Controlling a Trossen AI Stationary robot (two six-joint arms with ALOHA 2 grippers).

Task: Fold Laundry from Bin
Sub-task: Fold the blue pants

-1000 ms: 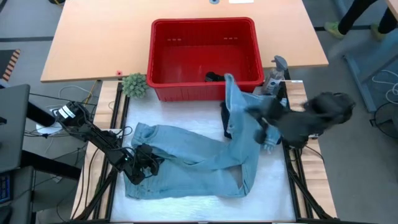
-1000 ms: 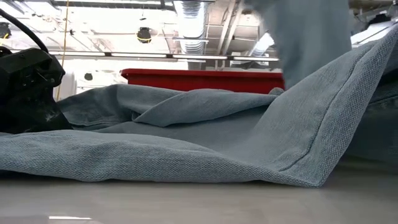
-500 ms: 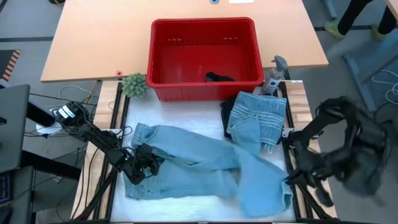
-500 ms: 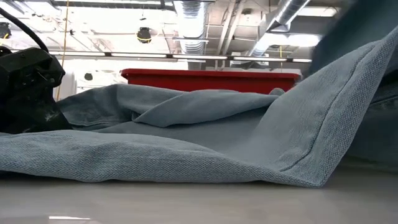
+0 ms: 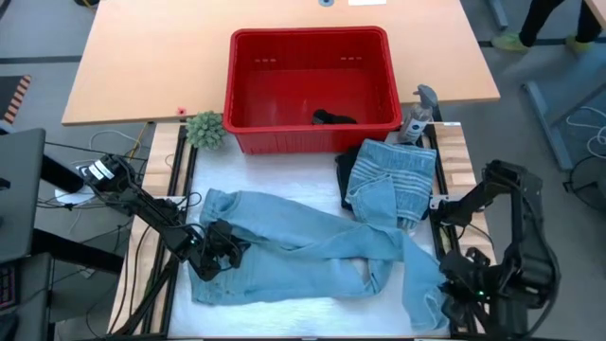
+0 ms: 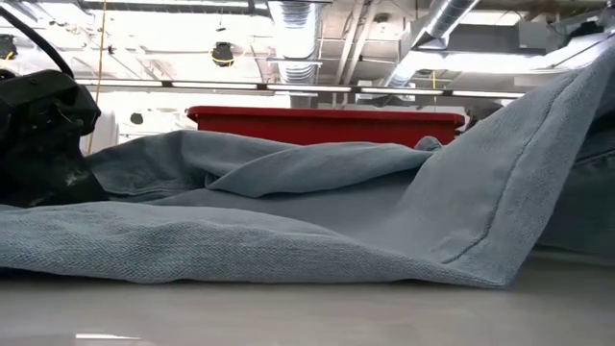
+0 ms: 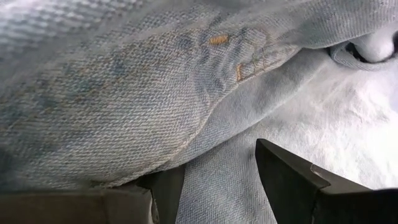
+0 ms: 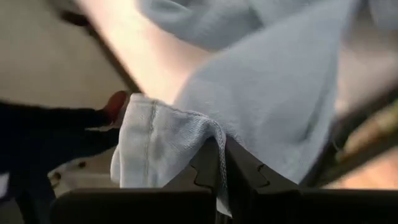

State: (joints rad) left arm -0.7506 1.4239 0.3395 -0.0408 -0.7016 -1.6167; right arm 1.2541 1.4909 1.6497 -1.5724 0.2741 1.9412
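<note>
the step in hand looks like spreading out a pair of jeans (image 5: 312, 248) on the white mat in front of the red bin (image 5: 312, 76), where one dark garment (image 5: 333, 118) remains. the right gripper (image 8: 221, 163), far from the bin at the table's near right corner, pinches a leg hem between nearly closed fingers. the left gripper (image 5: 210, 258), with fingers set apart around denim, pins the waist end. next, i judge, the leg must be drawn straight and laid flat.

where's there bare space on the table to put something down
Bare white mat shows in a strip below the jeans, and beside the folded denim just under the red bin. The wooden table left of the bin is open. The right edge is crowded: the right gripper pinches a jeans leg there.
</note>
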